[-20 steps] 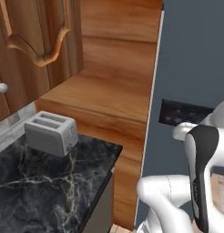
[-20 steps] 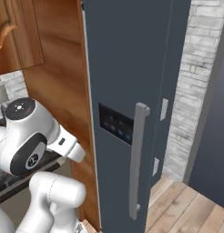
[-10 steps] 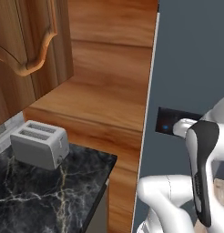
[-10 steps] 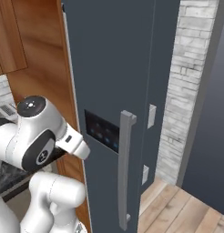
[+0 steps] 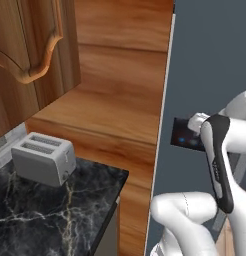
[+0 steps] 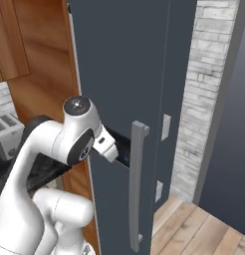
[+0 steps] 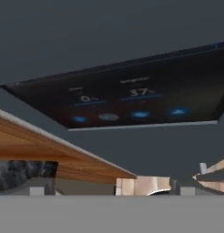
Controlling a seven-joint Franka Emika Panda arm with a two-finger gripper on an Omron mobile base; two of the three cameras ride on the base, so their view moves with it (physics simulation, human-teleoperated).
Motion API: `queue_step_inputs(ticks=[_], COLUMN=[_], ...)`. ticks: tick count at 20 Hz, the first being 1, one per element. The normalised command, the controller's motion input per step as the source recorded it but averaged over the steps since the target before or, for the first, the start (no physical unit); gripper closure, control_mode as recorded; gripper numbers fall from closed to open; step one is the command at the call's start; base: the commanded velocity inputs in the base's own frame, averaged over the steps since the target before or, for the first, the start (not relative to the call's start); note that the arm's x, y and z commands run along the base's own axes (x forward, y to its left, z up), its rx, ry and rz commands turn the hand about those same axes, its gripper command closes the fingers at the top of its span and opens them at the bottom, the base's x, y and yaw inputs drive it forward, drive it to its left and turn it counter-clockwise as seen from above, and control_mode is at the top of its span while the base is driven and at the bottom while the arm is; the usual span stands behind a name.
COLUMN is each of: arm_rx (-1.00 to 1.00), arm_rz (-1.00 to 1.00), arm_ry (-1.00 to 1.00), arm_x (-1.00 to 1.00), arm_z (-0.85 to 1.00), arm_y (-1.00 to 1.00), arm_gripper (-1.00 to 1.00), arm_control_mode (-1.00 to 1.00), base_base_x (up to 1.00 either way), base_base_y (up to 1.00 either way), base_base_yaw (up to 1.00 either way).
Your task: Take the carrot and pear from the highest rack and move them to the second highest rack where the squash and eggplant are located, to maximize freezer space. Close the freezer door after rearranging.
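The dark grey freezer door point(image 6: 119, 74) stands open, with its long vertical handle point(image 6: 137, 184) to the right of my arm. The carrot, pear, squash, eggplant and both racks are hidden behind it. My hand points at the door's black display panel point(image 7: 127, 98), seen also in the left base view as the panel point(image 5: 187, 140) and in the right base view as the panel point(image 6: 123, 152). My gripper point(image 7: 111, 191) is open, a short way from the panel, and nothing sits between its tips.
A silver toaster point(image 5: 42, 157) stands on the black marble counter point(image 5: 45, 215) to the left. Wooden wall cabinets point(image 5: 30, 50) hang above it. A tall wood panel point(image 5: 120, 100) borders the door. A brick wall point(image 6: 204, 99) and wooden floor point(image 6: 194, 229) lie right.
The whole picture has shifted in both base views, so the base has driven. My arm has swung up toward the door's display panel. The gripper has stayed open.
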Motion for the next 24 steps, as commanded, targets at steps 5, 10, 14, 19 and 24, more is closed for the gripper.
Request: queue_step_inputs(ticks=[5,10,14,19,24], arm_rx=[0.09,0.15,0.17,0.19,0.28], arm_rz=[-0.26,-0.2,-0.14,-0.09,0.1], arm_ry=[0.0,0.0,0.0,0.0,0.0], arm_x=[0.78,0.66,0.68,0.72,0.76], arm_z=[-0.12,-0.12,-0.08,-0.12,-0.08], arm_y=[-0.32,-0.49,-0.35,-0.33,-0.06], arm_gripper=[-1.0,-1.0,-1.0,-1.0,-1.0], arm_control_mode=[-1.0,-1.0,-1.0,-1.0,-1.0], base_base_x=[0.0,0.0,0.0,0.0,0.0], base_base_y=[0.0,0.0,0.0,0.0,0.0], base_base_yaw=[0.0,0.0,0.0,0.0,0.0])
